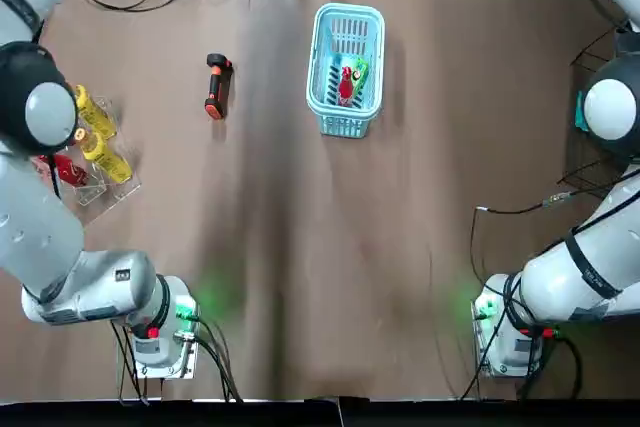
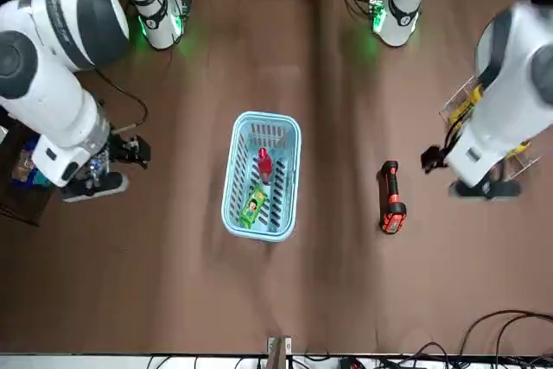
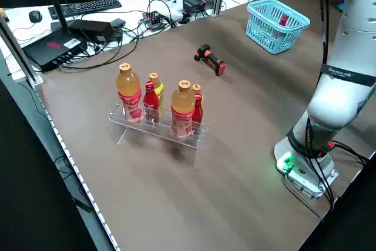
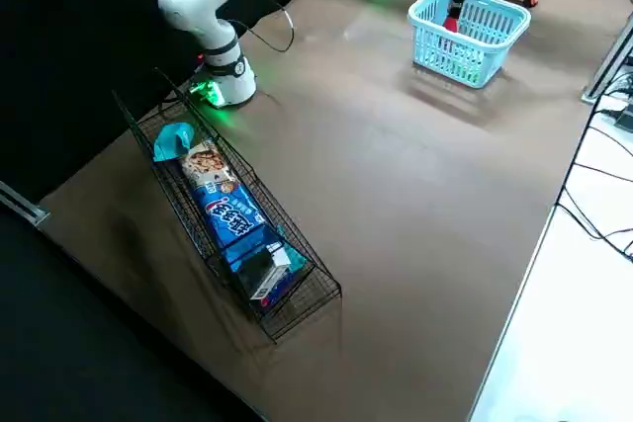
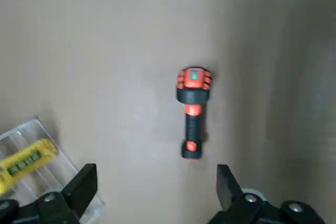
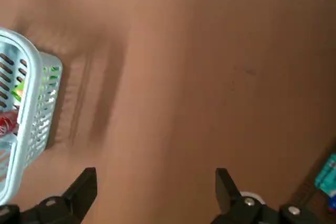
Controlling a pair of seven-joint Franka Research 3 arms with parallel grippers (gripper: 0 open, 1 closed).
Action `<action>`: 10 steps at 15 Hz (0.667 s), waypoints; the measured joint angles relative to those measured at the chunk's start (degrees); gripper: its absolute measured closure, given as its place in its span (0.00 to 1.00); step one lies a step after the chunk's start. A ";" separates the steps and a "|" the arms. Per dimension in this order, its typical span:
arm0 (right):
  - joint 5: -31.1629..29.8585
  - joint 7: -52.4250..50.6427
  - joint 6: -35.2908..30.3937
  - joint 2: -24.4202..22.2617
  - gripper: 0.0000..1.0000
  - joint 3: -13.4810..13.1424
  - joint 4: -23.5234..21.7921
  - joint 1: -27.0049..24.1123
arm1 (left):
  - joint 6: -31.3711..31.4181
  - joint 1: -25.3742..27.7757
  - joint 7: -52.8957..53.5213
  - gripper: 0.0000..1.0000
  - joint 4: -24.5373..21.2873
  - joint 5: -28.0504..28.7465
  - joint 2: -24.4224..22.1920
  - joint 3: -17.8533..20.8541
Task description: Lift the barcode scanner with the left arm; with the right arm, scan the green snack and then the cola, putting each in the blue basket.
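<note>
Now I see the orange-and-black handheld barcode scanner [image 1: 217, 87] lying free on the brown tabletop [image 1: 300, 247]. The green snack packet [image 1: 359, 74] and red cola can [image 1: 346, 85] lie inside the light-blue plastic basket [image 1: 345, 125]. My left pincer [image 5: 155, 174] and right pincer [image 6: 155, 177] are both spread and empty.

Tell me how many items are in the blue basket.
2: the red cola lies mid-basket, the green snack just beyond it, farther from the robot. The blue basket's walls could hide something small.
</note>
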 joint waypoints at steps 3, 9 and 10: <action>0.02 0.11 -2.27 -1.19 0.01 -0.32 -0.31 -1.20 | -6.89 -6.73 4.11 0.00 -0.06 -8.04 -6.98 11.05; 5.23 -9.10 -3.10 -7.58 0.01 -11.21 -5.88 -1.65 | -11.27 -7.56 5.73 0.00 -5.16 -8.99 -14.42 12.21; 5.86 -9.63 -2.70 -9.38 0.01 -12.92 -8.01 -0.70 | -11.26 -7.61 5.84 0.00 -5.37 -8.99 -14.46 12.21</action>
